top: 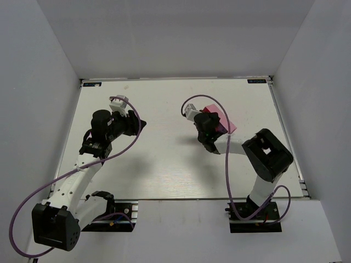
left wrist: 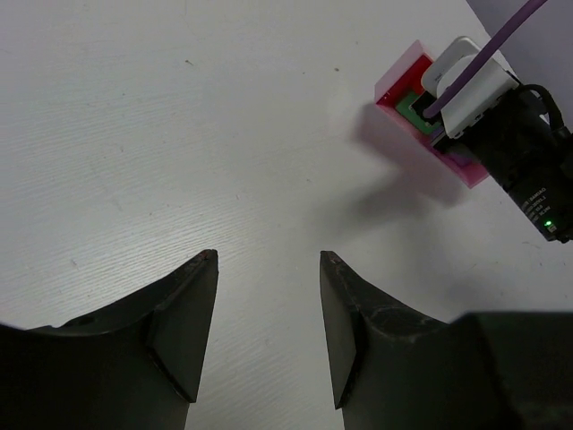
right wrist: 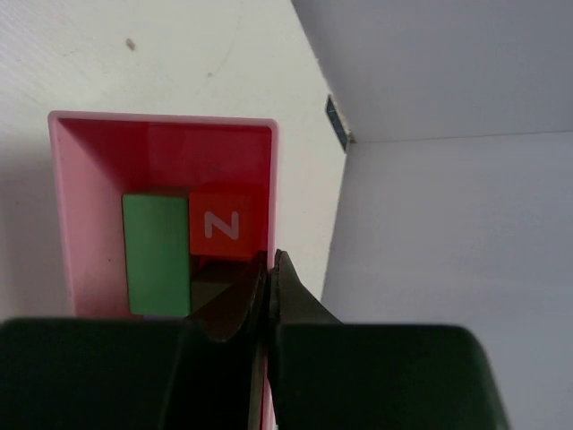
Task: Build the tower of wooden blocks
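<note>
Two of the tower's wood blocks, a green block [right wrist: 157,255] and a red block [right wrist: 228,224] with a white letter on it, lie side by side inside a pink box [right wrist: 81,197]. My right gripper [right wrist: 269,260] is shut on the box's right wall, one finger inside and one outside. From above, the box [top: 226,121] sits right of centre, partly hidden by the right gripper [top: 214,127]. My left gripper [left wrist: 269,258] hovers open over bare table, nothing between its fingers, well left of the box [left wrist: 400,90]. Other blocks show in the box too, one of them purple.
The white table [top: 164,159] is walled on the left, back and right. In the left wrist view the right arm's wrist [left wrist: 510,134] and its purple cable cover most of the box. The left arm [top: 104,134] is over the table's left half.
</note>
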Available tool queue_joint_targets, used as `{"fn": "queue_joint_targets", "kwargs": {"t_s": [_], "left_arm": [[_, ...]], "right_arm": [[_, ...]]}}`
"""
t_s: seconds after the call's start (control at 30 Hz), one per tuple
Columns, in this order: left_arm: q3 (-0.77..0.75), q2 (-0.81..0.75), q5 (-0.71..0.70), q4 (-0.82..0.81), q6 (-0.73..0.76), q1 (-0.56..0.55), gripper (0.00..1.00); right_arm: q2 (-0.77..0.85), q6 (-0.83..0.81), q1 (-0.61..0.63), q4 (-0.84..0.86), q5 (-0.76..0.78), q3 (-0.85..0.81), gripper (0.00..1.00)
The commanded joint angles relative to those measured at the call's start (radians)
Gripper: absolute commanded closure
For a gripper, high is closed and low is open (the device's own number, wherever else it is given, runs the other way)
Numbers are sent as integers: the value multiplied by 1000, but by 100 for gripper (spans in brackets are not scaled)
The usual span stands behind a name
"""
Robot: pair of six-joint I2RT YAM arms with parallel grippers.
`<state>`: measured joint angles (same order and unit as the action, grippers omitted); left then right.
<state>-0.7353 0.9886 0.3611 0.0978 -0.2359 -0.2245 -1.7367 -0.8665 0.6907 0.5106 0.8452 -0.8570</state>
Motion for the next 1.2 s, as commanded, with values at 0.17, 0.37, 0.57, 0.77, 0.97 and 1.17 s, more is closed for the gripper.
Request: {"fn": "queue_joint_targets", "kwargs": {"t_s": [0.17, 0.37, 0.57, 0.77, 0.97, 1.17], "left_arm": [[-35, -31, -28, 11, 15, 4, 41], [-35, -31, -28, 11, 15, 4, 41], [-35, -31, -28, 11, 15, 4, 41], [-35, -31, -28, 11, 15, 4, 41], [-35, -31, -28, 11, 15, 4, 41], [-35, -31, -28, 11, 15, 4, 40]], "right_arm": [[-129, -469, 38, 769, 129, 84, 100], [-303, -705, 59, 1077, 132, 96, 100], [-376, -799, 73, 1201, 132, 92, 100], [-389, -804, 76, 1194, 137, 105, 74], [-359, -758, 89, 1122, 143, 136, 52], [-291, -714, 96, 1048, 150, 167, 30]]}}
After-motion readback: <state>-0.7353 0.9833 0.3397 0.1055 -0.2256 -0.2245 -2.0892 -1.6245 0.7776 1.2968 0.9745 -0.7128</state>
